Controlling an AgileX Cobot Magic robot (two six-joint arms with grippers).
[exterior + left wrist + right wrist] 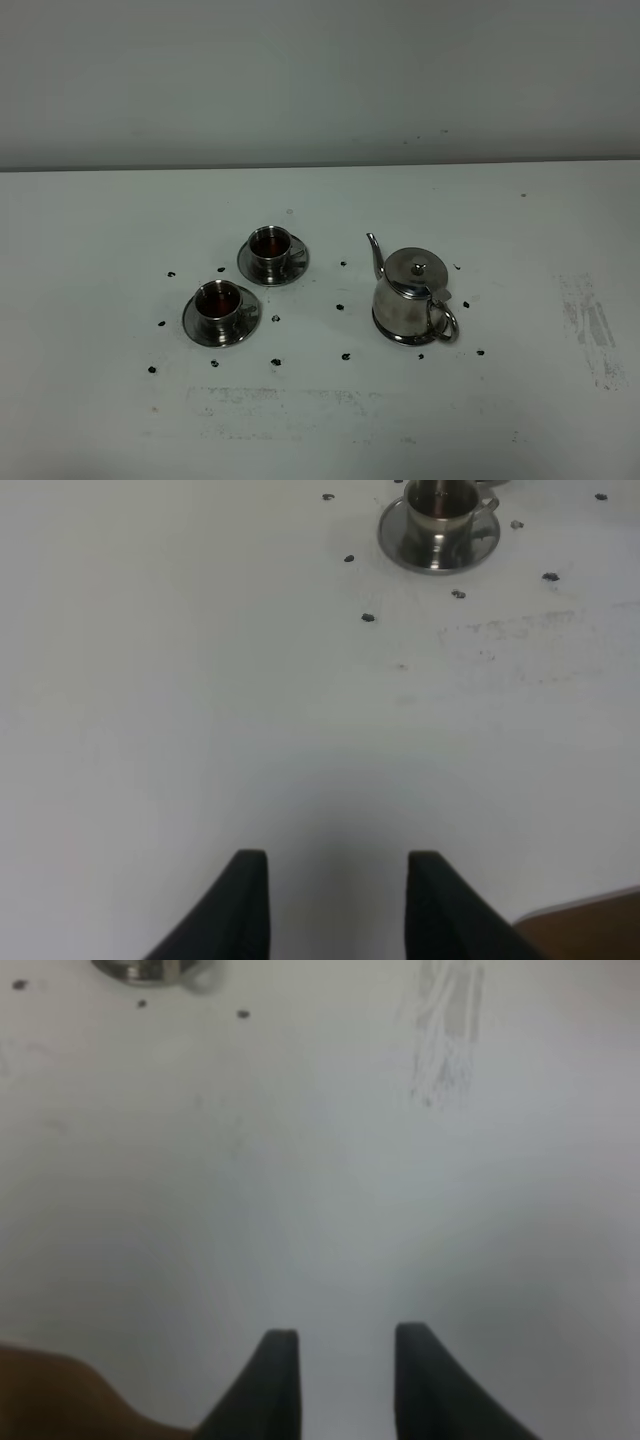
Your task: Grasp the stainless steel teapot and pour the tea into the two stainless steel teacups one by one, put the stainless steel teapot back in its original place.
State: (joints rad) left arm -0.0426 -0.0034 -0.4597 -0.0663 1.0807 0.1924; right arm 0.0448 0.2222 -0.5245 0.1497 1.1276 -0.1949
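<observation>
teapot (pixel 410 296) sits upright on the table, right of both teacups (pixel 218 301) (pixel 270 244) | left gripper (pixel 337 895) and right gripper (pixel 345 1370) fingers spread, holding nothing, hovering over bare table (pixel 90 240) | tip: right arm goes for the loop handle (pixel 443 322), keep pot level till over a cup

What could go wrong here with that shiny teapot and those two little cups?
Both cups, near and far, already seem to hold dark liquid, so more pouring might overflow them. The teapot handle is a thin, glossy loop; the right tool could slip. The cups stand close together, so the spout might knock one.
</observation>
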